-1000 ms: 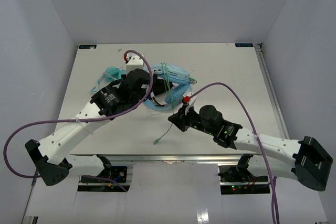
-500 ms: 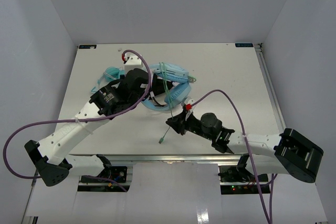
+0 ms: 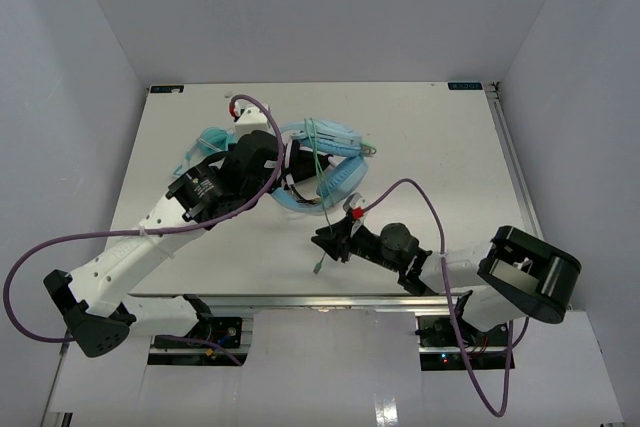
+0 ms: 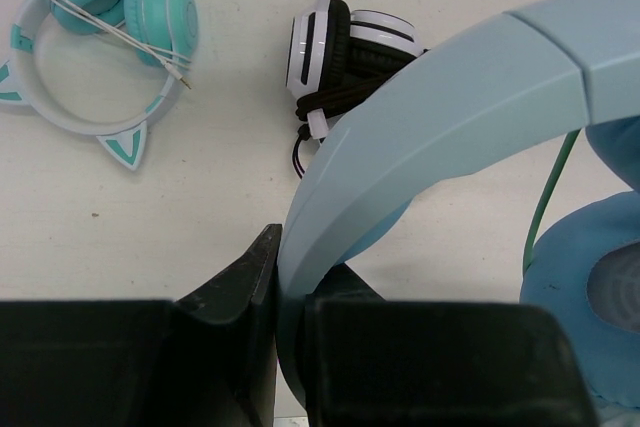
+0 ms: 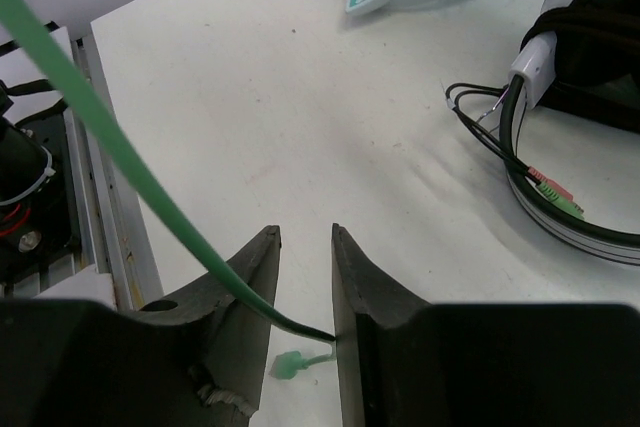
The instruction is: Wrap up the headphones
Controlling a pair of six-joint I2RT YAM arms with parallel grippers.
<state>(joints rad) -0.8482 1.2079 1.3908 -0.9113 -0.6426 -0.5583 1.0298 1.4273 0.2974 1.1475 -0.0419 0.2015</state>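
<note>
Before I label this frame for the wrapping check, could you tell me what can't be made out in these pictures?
1. Right wrist view: a finger of the right gripper hides the cable just before its plug.
2. Top view: the left gripper covers part of the headphones, hiding how the cable lies there.
3. Left wrist view: one ear cup is cut off by the right edge.

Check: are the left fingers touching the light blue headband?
Touching. The left wrist view shows the left fingers pressed against both sides of the headband, with no gap at either one.
</note>
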